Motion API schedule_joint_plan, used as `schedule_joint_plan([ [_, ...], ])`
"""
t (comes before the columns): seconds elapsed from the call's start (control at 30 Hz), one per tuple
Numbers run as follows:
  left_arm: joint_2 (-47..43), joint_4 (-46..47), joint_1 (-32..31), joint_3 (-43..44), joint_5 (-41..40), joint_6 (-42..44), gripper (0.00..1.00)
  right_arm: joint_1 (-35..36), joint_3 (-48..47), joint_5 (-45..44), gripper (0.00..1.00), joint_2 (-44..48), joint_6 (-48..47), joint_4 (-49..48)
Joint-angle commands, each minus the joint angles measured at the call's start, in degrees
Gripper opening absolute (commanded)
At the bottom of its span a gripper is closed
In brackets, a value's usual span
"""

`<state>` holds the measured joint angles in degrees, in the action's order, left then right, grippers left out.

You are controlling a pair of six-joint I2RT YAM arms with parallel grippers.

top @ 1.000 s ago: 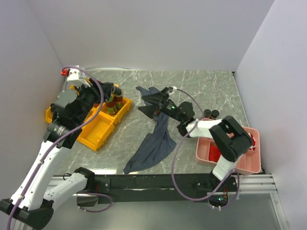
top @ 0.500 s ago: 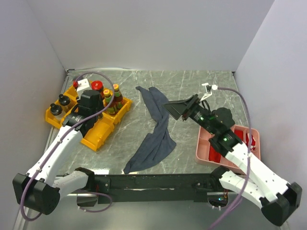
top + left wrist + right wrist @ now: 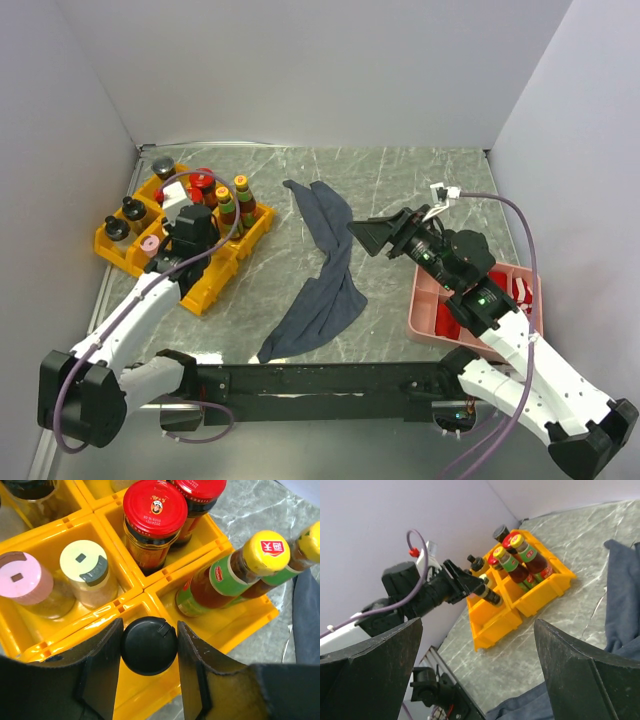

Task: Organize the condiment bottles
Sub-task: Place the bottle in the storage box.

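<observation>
as the left gripper (image 3: 150, 626) comes down low over the bins (image 3: 131, 586) by the worktop's left edge, it stays clamped on a black-capped bottle (image 3: 149, 647), now above the bins' near compartment, beside the shakers (image 3: 82, 562) and sauce bottles (image 3: 235, 570). the right gripper (image 3: 479, 621), fingers apart and empty, pulls back from the cloth (image 3: 325, 290) toward the right edge. setting down looks next; whether the bottle touches bottom i cannot tell.
</observation>
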<state>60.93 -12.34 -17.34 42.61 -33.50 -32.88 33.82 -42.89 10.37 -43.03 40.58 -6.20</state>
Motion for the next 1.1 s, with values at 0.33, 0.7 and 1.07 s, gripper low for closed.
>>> schedule_joint_plan([
  [0.33, 6.4, 14.5, 1.1, -4.2, 0.3, -2.6, 0.2, -0.2, -1.4, -5.3, 1.0, 4.5, -3.2, 0.8],
  [0.7, 7.4, 14.7, 1.1, -5.4, -0.6, -4.3, 0.58, -0.2, -0.9, -8.8, 1.0, 5.7, -3.2, 3.2],
  [1.07, -1.2, 3.9, 1.1, 0.4, 0.7, -3.3, 0.85, -0.2, -7.5, -18.2, 1.0, 0.2, -2.1, 16.3],
])
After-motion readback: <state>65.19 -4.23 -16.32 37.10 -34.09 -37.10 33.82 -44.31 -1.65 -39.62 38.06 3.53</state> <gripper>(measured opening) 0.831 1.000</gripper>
